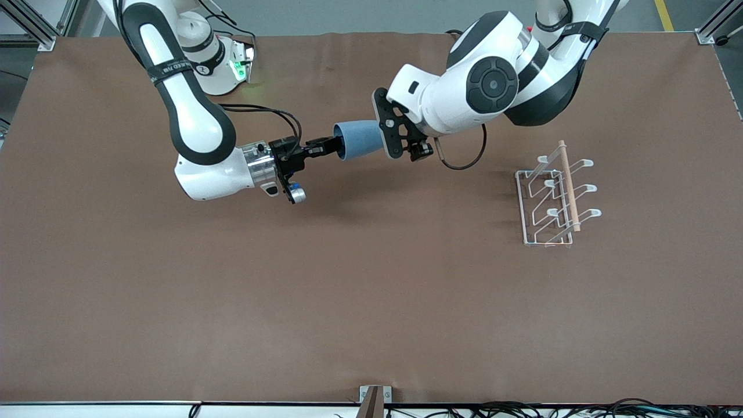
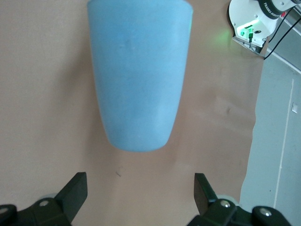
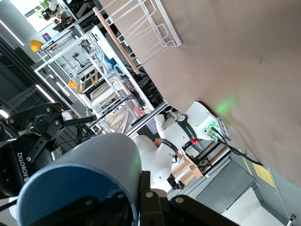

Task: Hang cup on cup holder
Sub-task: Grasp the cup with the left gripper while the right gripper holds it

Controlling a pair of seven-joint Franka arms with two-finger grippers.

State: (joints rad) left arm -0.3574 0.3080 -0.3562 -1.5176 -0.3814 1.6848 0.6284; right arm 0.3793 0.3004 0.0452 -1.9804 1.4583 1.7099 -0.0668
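Cup (image 1: 358,140): light-blue tumbler, held sideways in the air over the middle of the brown surface (image 1: 348,302), well apart from the cup holder (image 1: 554,197). My right gripper (image 1: 327,146) is clamped on its rim, one finger inside the mouth. My left gripper (image 1: 390,132) sits at the closed end with fingers (image 2: 73,190) spread wide, not touching, as the left wrist view shows. I judge this a handover partway done: cup lifted, left grasp not yet made, hanging not begun. Cup holder: white wire rack with wooden rod (image 1: 569,186), toward the left arm's end, all prongs bare. Nothing lies between cup and rack on the surface.
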